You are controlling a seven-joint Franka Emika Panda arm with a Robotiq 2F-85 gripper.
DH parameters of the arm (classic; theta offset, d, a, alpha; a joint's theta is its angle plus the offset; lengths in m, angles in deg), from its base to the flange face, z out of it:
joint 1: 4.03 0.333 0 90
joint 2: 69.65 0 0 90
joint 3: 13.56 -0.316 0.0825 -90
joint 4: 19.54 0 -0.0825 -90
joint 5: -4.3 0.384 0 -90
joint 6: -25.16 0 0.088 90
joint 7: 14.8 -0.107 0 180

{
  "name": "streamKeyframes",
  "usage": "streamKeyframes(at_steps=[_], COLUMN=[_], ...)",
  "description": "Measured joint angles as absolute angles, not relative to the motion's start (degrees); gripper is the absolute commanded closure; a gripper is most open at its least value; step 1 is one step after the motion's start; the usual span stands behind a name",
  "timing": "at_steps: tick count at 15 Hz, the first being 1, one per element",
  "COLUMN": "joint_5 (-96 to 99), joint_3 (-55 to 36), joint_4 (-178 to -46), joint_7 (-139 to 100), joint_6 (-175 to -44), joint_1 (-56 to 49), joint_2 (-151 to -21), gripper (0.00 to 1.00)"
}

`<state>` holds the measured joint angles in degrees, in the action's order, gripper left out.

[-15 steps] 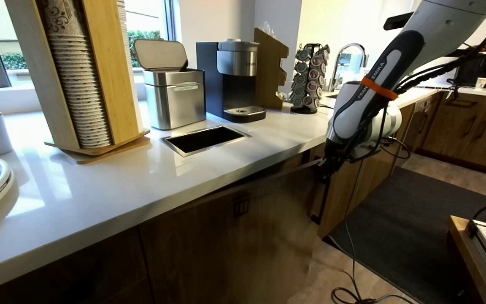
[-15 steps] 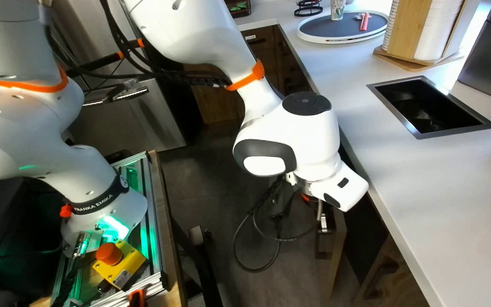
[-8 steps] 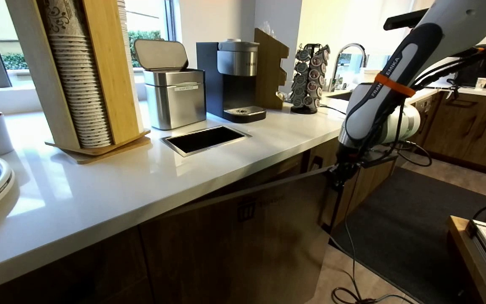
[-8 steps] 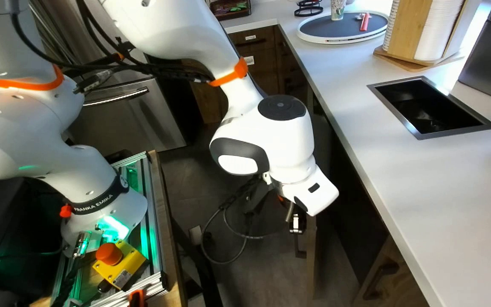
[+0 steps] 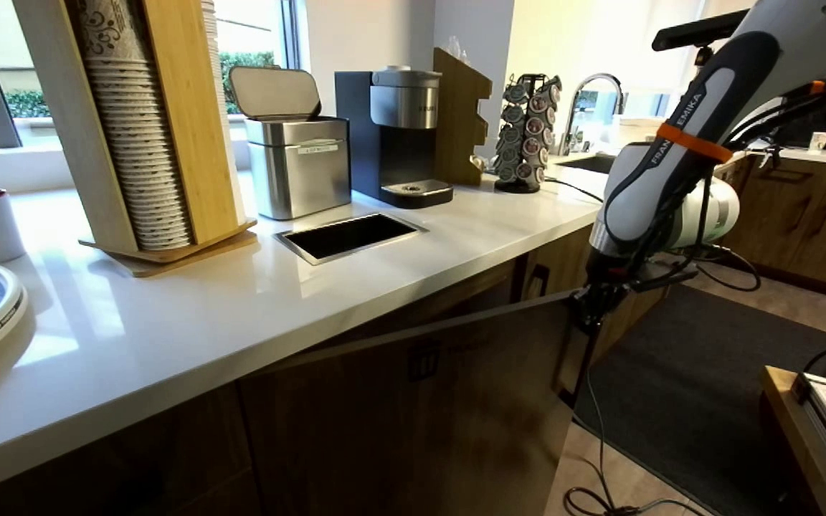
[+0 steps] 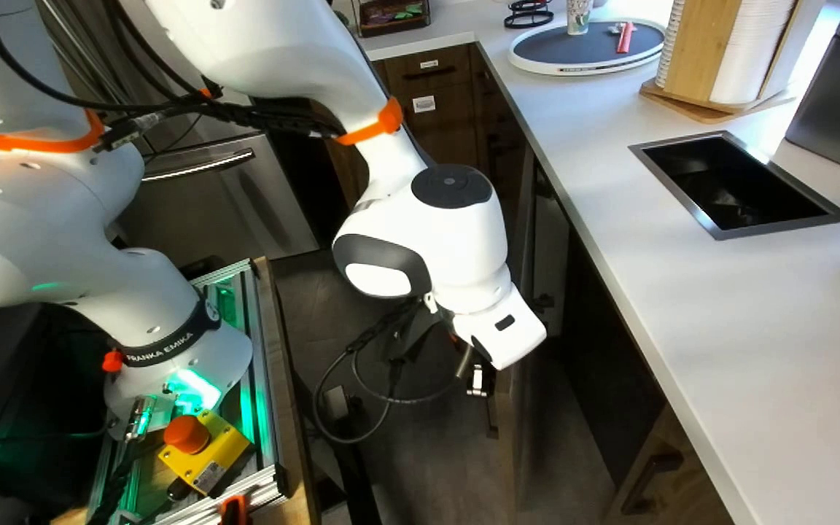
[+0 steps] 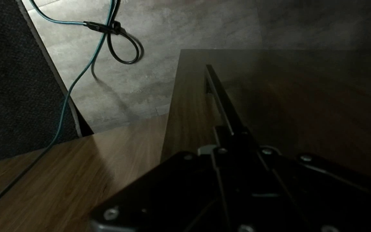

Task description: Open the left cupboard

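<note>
The left cupboard door (image 5: pixel 449 408) is brown wood with a trash-can mark. It stands swung out from under the counter. In an exterior view its edge (image 6: pixel 510 452) is seen nearly end-on. A slim black bar handle (image 7: pixel 222 96) runs along its free edge in the wrist view; its lower part (image 5: pixel 588 358) hangs below the fingers. My gripper (image 7: pixel 235 141) is shut on the upper part of this handle. The gripper is at the door's top outer corner in both exterior views (image 5: pixel 589 308) (image 6: pixel 480 380). The fingertips are very dark in the wrist view.
The white countertop (image 6: pixel 741 328) overhangs the cupboard, with a recessed black bin opening (image 5: pixel 352 238). A narrower door with a black handle (image 5: pixel 538 279) is beyond. A cable (image 7: pixel 76 80) lies on the floor beside a dark mat (image 7: pixel 14 83). The robot's base (image 6: pixel 172 350) stands opposite the counter.
The cupboard door has swung further out from the counter, widening the gap behind it. My gripper and arm moved outward with the handle, still holding it.
</note>
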<state>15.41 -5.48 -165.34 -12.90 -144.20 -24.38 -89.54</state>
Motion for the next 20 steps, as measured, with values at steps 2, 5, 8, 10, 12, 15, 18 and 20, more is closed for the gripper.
streamKeyframes(at_steps=[2,5,8,10,12,15,18,20], joint_5=[15.6,17.02,18.51,18.98,19.14,19.82,19.26,17.61], joint_3=[-5.61,-5.26,-4.22,-3.22,-2.02,0.16,5.57,8.37], joint_4=[-166.25,-167.62,-168.61,-168.97,-169.14,-169.61,-171.32,-172.3], joint_7=[-13.24,-14.79,-16.3,-17.63,-19.4,-22.39,-23.49,-23.03], joint_6=[-144.19,-139.98,-134.25,-129.95,-124.63,-115.75,-108.38,-104.55], joint_1=[-24.42,-24.87,-24.96,-24.88,-24.67,-24.58,-25.61,-26.59], joint_2=[-89.04,-88.48,-87.34,-86.82,-85.81,-82.85,-78.71,-75.5], gripper=[0.56,0.34,0.12,0.0,0.0,0.0,0.0,0.0])
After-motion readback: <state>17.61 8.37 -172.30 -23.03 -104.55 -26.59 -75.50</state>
